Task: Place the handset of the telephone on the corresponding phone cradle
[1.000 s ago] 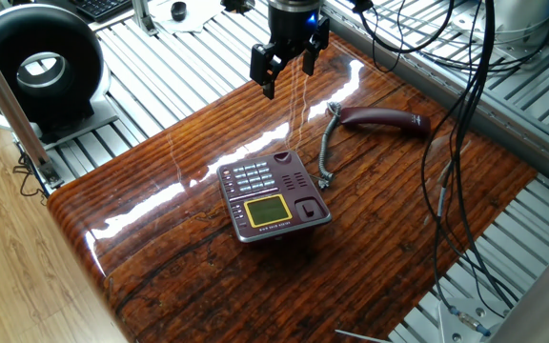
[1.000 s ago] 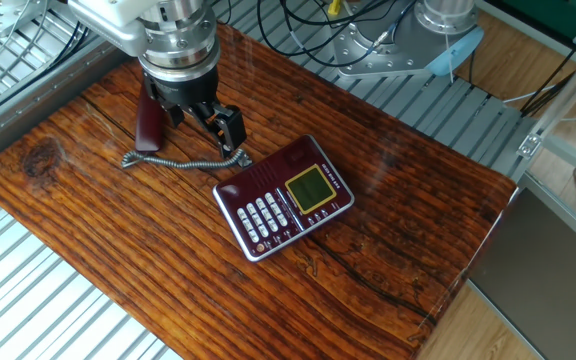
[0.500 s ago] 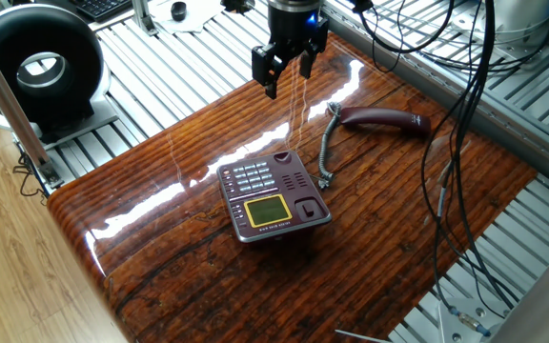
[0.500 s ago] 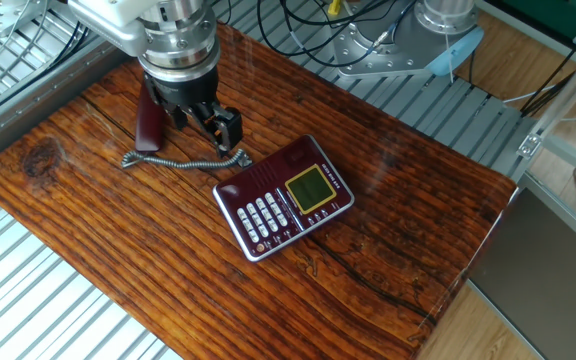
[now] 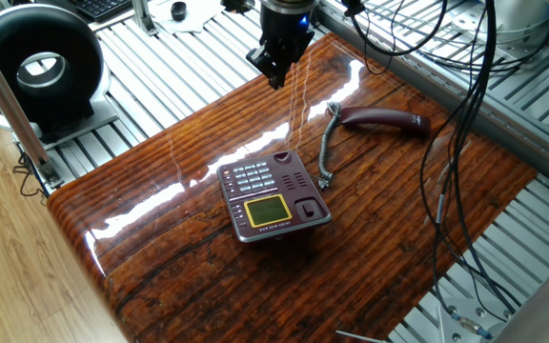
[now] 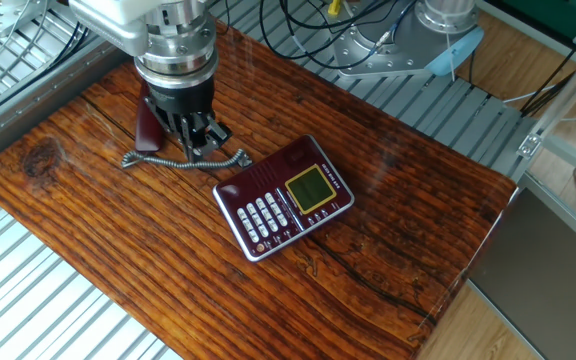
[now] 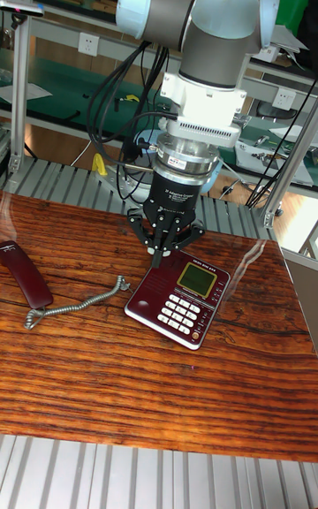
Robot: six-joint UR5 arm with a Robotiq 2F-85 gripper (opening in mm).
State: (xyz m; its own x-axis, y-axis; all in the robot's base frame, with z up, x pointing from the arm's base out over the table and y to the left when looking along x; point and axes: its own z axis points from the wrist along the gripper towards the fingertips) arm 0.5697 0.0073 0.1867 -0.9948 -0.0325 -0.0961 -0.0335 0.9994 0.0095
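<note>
The maroon telephone (image 5: 273, 195) lies flat mid-table, keypad and yellow-green screen up. Its phone cradle (image 5: 305, 193) is the bare strip along one side, seen also as cradle (image 6: 264, 172) in the other fixed view. The handset (image 5: 384, 118) lies on the wood apart from the base, joined to it by a grey coiled cord (image 5: 327, 152). My gripper (image 5: 276, 69) hangs above the table between handset (image 7: 26, 275) and telephone (image 7: 177, 291). The gripper (image 7: 160, 257) has its fingertips together with nothing held. In the other fixed view the gripper (image 6: 200, 140) partly hides the handset (image 6: 148, 125).
The glossy wooden table (image 5: 179, 248) sits on slatted aluminium rails. A black ring-shaped device (image 5: 36, 62) stands off the far left corner. Black cables (image 5: 465, 95) hang over the right side of the table.
The gripper's fingers, wide apart a second ago, have come together. The arm has barely shifted; handset, cord and telephone have not moved.
</note>
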